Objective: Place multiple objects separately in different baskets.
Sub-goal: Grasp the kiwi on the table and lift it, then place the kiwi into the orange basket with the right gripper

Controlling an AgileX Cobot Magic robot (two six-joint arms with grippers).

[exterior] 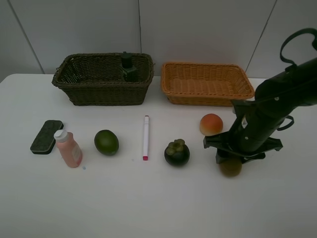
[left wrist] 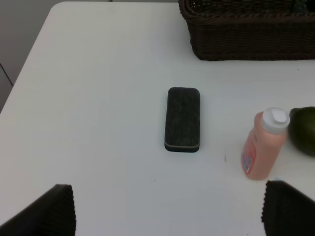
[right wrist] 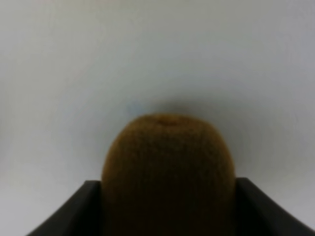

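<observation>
While the right gripper (exterior: 230,159) clamps part-closed on the kiwi (right wrist: 167,167), the next move likely requires lifting it into the orange-tan basket (exterior: 208,98).

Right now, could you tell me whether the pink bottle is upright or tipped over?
Upright: the pink bottle stands on its base with its capped end up.

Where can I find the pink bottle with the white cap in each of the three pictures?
Exterior high: the pink bottle stands upright at the left, between the eraser block and the green fruit.
Left wrist: the pink bottle stands between the eraser block and the green fruit.
Right wrist: not in it; only the kiwi shows, close up.
Shared landmark: the eraser block, with the dark basket behind it.
</observation>
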